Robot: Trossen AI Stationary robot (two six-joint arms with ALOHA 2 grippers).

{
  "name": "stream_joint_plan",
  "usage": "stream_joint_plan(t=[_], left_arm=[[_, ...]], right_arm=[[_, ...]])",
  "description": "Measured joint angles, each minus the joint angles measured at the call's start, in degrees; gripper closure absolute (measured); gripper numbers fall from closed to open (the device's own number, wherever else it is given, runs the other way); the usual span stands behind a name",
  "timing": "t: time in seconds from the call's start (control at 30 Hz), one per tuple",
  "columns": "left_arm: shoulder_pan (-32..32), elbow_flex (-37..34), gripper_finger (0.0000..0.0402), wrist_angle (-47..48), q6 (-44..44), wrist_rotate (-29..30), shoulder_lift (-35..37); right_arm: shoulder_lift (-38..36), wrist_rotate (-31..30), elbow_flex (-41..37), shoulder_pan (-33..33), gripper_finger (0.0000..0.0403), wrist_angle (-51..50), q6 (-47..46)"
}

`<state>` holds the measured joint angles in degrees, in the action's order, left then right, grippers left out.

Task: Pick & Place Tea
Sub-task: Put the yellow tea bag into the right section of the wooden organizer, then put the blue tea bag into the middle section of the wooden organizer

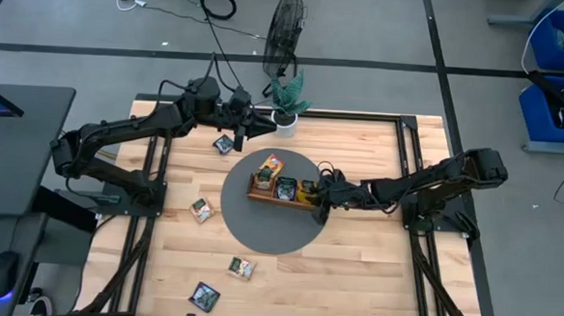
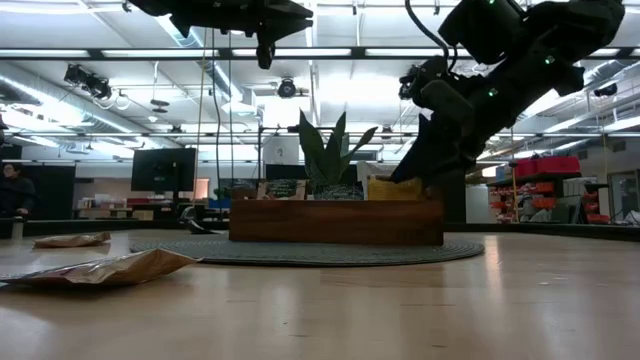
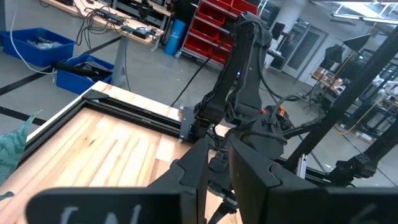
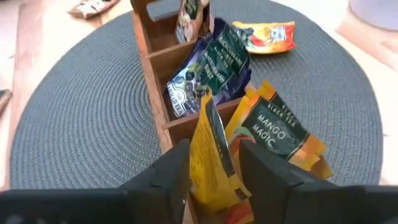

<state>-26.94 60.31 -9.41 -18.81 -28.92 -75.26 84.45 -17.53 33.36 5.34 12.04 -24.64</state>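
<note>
Tea sachet [image 4: 214, 152] sits between right gripper's [image 4: 214, 177] parting fingers over tray [image 4: 158, 62]; lift straight up, don't snag it.

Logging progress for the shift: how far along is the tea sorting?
Done: several sachets stand in the tray. In hand: the right gripper is at the tray's end compartment, fingers either side of a yellow sachet. Left: four sachets on the table, one on the mat.
</note>
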Motion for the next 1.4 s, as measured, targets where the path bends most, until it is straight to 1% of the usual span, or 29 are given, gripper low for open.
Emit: stream_joint_plan(t=[0.1,0.27,0.33,0.5,0.57,0.63,0.73,0.87,0.97,1.07,1.17,1.2,1.3,1.4], left_arm=[[0.0,0.0,0.0335,0.0,0.0,0.0,0.0],[0.0,0.0,0.0335,0.0,0.1,-0.7,0.0],[0.0,0.0,0.0335,0.3,0.1,-0.7,0.0],[0.0,0.0,0.0335,3.4,1.1,-0.5,0.0],[0.7,0.0,0.0337,3.9,2.7,1.0,0.0],[1.2,0.1,0.0344,7.2,4.8,2.9,0.8],[2.7,0.0,0.0358,10.6,8.5,5.5,2.3],[4.6,-1.7,0.0376,10.7,8.9,8.1,4.7],[5.4,-7.1,0.0388,10.0,6.8,10.2,8.5],[6.1,-13.4,0.0397,7.8,4.1,12.8,14.5],[6.3,-18.8,0.0397,7.9,2.1,14.6,21.3],[6.3,-20.3,0.0395,8.0,1.3,15.1,23.4],[5.7,-24.2,0.0392,10.1,-0.2,16.7,30.2],[5.1,-26.7,0.0392,14.3,-0.5,17.4,35.8]], right_arm=[[-1.8,-0.8,0.0,0.0,0.0250,-0.1,-0.1],[-6.0,-6.3,0.0,0.0,0.0258,-4.0,0.6],[-7.9,-7.1,0.0,0.0,0.0262,-5.6,1.2],[-12.3,-6.9,0.0,0.0,0.0264,-7.2,-0.2],[-13.8,-6.9,0.0,0.0,0.0264,-7.2,-1.2],[-15.2,-6.8,0.0,0.0,0.0267,-7.2,-2.7],[-17.1,-4.2,0.0,0.0,0.0278,-7.3,-3.4],[-19.1,0.0,0.0,0.0,0.0298,-8.1,-3.5],[-20.6,0.6,0.0,0.0,0.0316,-9.2,-3.9],[-22.0,0.8,0.0,0.0,0.0343,-9.6,-3.0],[-23.1,3.8,0.0,0.0,0.0385,-10.0,-1.6],[-23.5,5.0,0.0,0.0,0.0393,-10.0,-1.5],[-24.1,6.4,0.0,0.0,0.0394,-10.3,-2.7],[-24.5,6.6,0.0,0.0,0.0399,-10.4,-3.8]])
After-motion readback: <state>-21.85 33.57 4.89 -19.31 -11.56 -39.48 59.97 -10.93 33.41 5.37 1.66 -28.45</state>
